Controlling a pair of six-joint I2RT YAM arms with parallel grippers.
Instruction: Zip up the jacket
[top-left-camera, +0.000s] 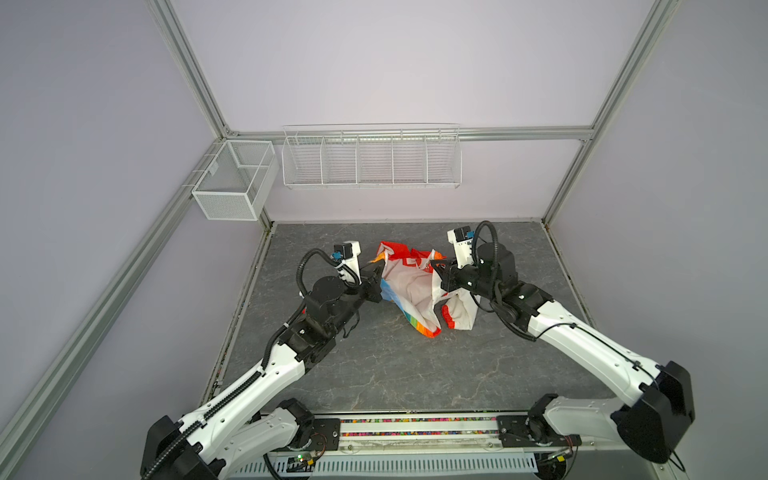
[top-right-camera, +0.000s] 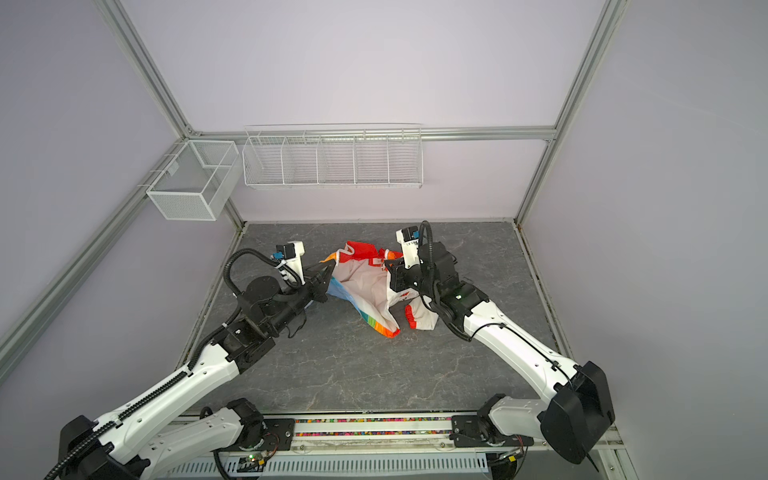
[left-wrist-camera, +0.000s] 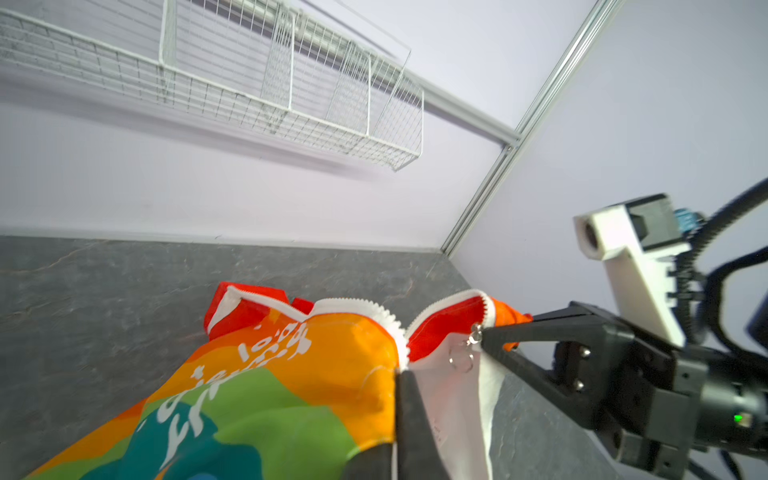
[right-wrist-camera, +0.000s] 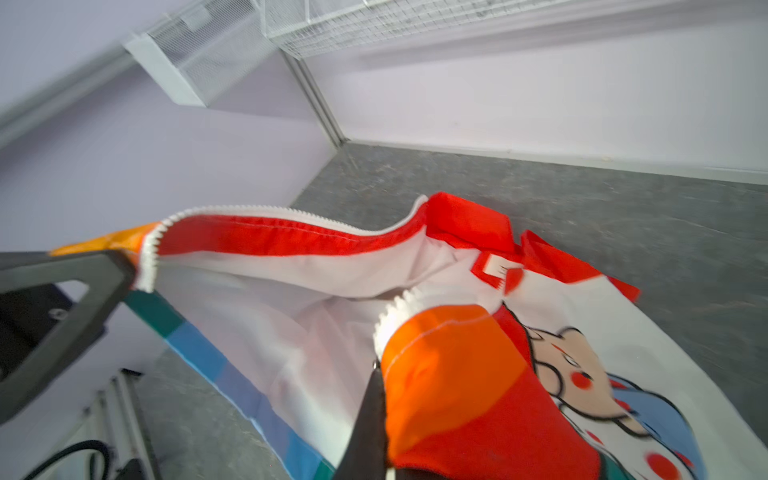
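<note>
Rainbow fabric: one jacket (top-left-camera: 405, 289), unzipped; two pincers, left pincer (top-left-camera: 376, 280) and right pincer (top-left-camera: 437, 271), each clamped on a front edge.

There is one jacket (top-left-camera: 409, 286), on one desk (top-left-camera: 395, 374). Two robot arms reach in, the left arm (top-left-camera: 266, 376) and the right arm (top-left-camera: 582, 340), and each ends in one hand, making two: the left hand (top-left-camera: 380, 286) and the right hand (top-left-camera: 436, 272). Two cameras, one per wrist: left camera (top-left-camera: 349, 254), right camera (top-left-camera: 460, 243). On the walls hang one wire rack (top-left-camera: 371, 166) with five compartments and one mesh basket (top-left-camera: 226, 203) with two.
</note>
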